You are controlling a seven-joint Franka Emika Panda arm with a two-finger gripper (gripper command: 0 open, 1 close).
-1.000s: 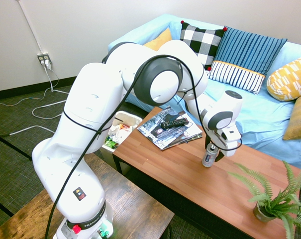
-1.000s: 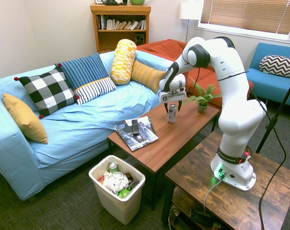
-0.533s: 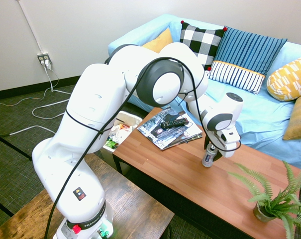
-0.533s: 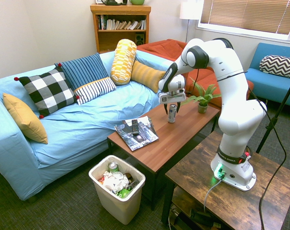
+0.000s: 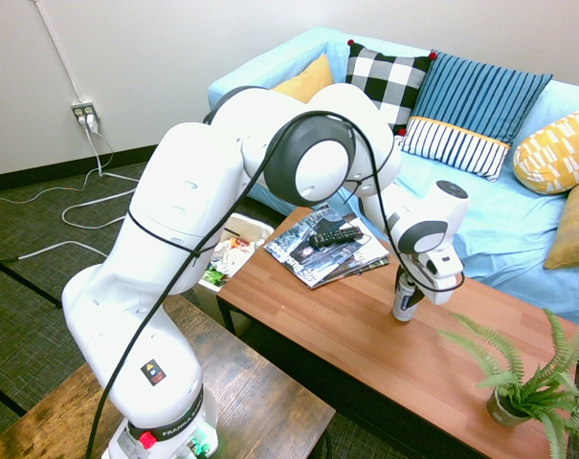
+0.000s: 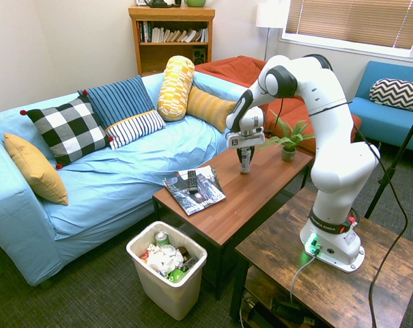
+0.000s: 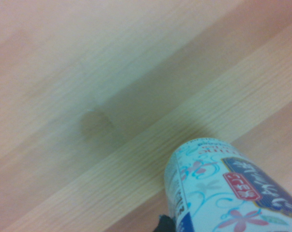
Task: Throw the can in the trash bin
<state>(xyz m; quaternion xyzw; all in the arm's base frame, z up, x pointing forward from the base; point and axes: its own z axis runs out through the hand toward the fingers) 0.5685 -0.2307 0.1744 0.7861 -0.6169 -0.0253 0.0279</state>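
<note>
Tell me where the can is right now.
The can stands upright on the wooden coffee table, between the magazines and the potted fern, directly under the gripper.

Both room views are bright, evenly lit and sharp, with mild bending at their edges. The close view is blurred: the can looks soft, and a faint shadow lies on the table beside it.

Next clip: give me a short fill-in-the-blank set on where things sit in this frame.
1. The can stands upright on the wooden ____ table.
2. The remote lies on top of the ____.
3. The trash bin stands on the ____, beside that table's end.
4. The gripper points straight ____ over the can.

Missing: coffee; magazines; floor; down
</note>
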